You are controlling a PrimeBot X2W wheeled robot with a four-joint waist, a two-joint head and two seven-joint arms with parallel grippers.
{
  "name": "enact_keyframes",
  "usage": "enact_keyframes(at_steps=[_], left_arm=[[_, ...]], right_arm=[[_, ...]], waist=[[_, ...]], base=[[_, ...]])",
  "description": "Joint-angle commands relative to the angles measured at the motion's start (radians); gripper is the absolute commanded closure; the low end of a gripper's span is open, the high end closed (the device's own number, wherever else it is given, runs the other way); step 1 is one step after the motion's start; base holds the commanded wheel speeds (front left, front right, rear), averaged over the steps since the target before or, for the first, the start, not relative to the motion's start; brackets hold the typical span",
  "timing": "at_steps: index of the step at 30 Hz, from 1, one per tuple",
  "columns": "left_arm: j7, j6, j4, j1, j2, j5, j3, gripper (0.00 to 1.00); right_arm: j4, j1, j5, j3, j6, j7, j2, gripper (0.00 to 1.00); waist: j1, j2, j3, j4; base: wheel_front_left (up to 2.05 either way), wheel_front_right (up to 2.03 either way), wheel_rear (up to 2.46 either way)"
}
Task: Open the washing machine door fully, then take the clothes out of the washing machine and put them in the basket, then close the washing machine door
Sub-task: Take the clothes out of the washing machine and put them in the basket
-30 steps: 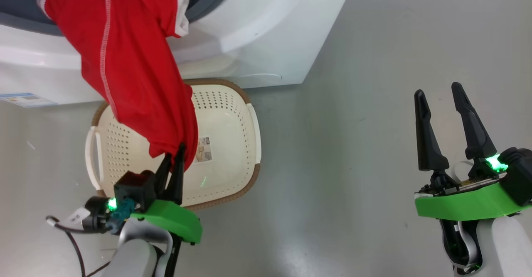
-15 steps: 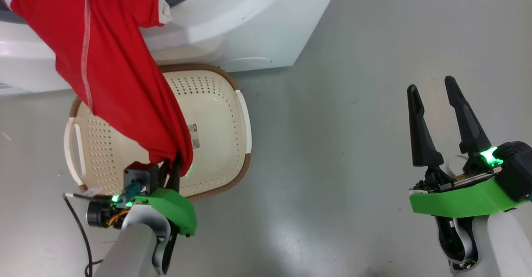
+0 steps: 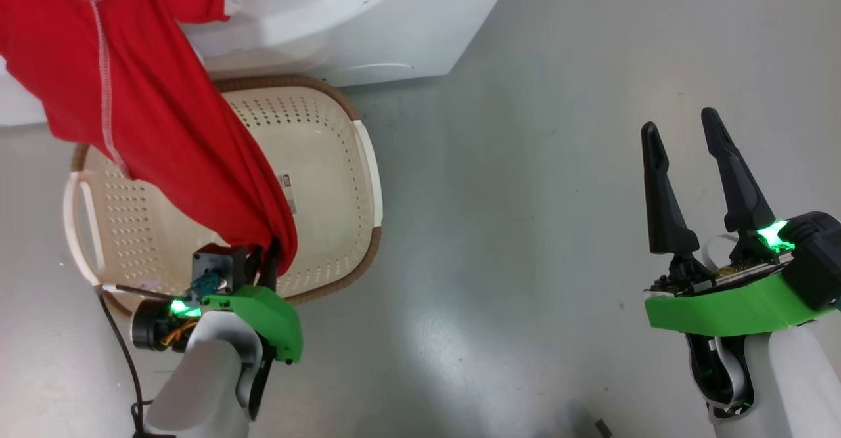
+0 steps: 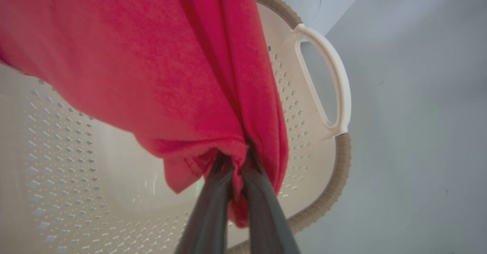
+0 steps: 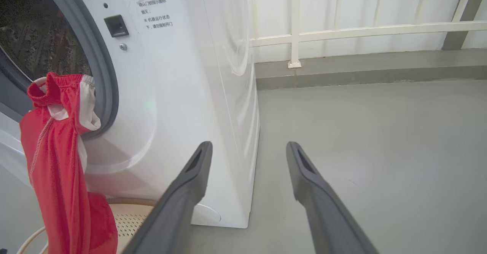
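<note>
The left gripper (image 3: 269, 254) was clamped on the lower hem of the clothes (image 3: 131, 116), over the basket (image 3: 368, 162); their upper end hung from the washing machine (image 3: 341, 24) opening. The right gripper (image 3: 679, 119) stood spread, empty. Depositing and door closing remained.

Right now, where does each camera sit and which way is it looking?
Head view: on the head, looking down at the floor; left gripper shut on the clothes over the basket, right gripper open.
Left wrist view: on the left wrist, looking down its closed fingers into the basket.
Right wrist view: on the right wrist, looking forward at the washing machine and a railing; its fingers apart.
Shared: all three show the red clothes and basket.
</note>
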Motion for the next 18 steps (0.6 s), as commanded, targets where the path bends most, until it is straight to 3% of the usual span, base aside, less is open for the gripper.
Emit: enact_keyframes(at_steps=[1, 18], left_arm=[[-0.005, -0.009, 0.014, 0.017, 0.018, 0.006, 0.015, 1.0], [-0.005, -0.031, 0.115, -0.028, 0.014, 0.01, 0.025, 1.0]], right_arm=[[-0.025, -0.006, 0.002, 0.027, 0.006, -0.006, -0.007, 0.0], [-0.028, -0.034, 0.011, 0.038, 0.006, -0.006, -0.007, 0.0]], waist=[[0.0, 0.0, 0.02, -0.012], [0.0, 0.0, 0.083, -0.036]], base=[[0.0, 0.0, 0.0], [0.0, 0.0, 0.0]])
